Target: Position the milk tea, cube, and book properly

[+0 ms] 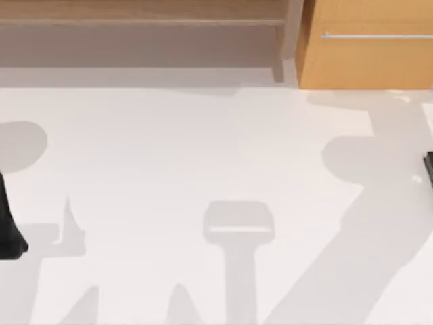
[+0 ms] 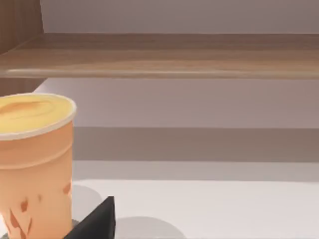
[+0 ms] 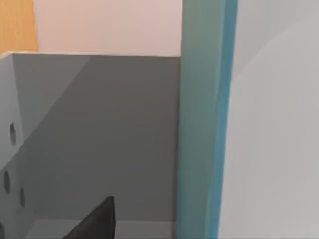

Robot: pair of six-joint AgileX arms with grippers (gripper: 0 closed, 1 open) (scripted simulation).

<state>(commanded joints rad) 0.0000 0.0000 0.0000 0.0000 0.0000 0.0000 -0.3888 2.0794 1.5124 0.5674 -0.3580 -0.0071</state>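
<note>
a: where does your left claw (image 2: 94,221) stand?

b: at the left edge of the white surface (image 1: 203,156), with the milk tea, a peach-tan cup with a pale yellow lid (image 2: 32,164), upright just beside it. you see one dark finger by the cup's base; whether the claw is wide or narrow, i cannot tell.

a: and your right claw (image 3: 94,219)?

b: at the right edge, inside a grey bin with holes in its wall (image 3: 94,139), next to an upright teal slab (image 3: 202,119) that is probably the book. again just one dark finger, so its state i cannot tell.

a: what could go wrong?

b: the cup is tall; a sideways nudge would tip it. the wooden shelf (image 2: 164,55) runs along the far side, beside an orange-wood cabinet (image 1: 369,47), so if you lift carelessly the lid may catch its edge. on the right, the bin leaves little room and the slab could topple against the wall.
</note>
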